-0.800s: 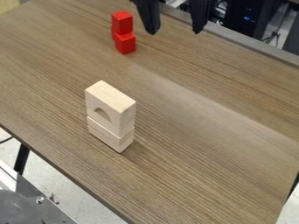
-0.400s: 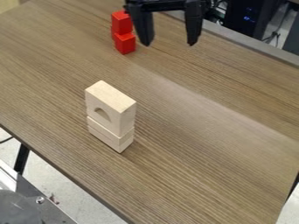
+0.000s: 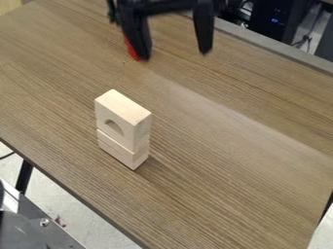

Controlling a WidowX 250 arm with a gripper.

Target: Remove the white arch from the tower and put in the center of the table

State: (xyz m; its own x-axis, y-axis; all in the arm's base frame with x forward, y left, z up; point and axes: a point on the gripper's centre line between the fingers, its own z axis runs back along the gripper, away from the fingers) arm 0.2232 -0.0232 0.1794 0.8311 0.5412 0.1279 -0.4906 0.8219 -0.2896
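The hand (image 3: 174,56) hangs above the far part of the tabletop (image 3: 228,160), its two fingers spread well apart and pointing down. The arch (image 3: 123,107) sits upright on a pale wooden block (image 3: 120,149), together making a small tower near the tabletop's lower left edge. Behind one finger, part of a red block (image 3: 132,52) shows; the rest is hidden.
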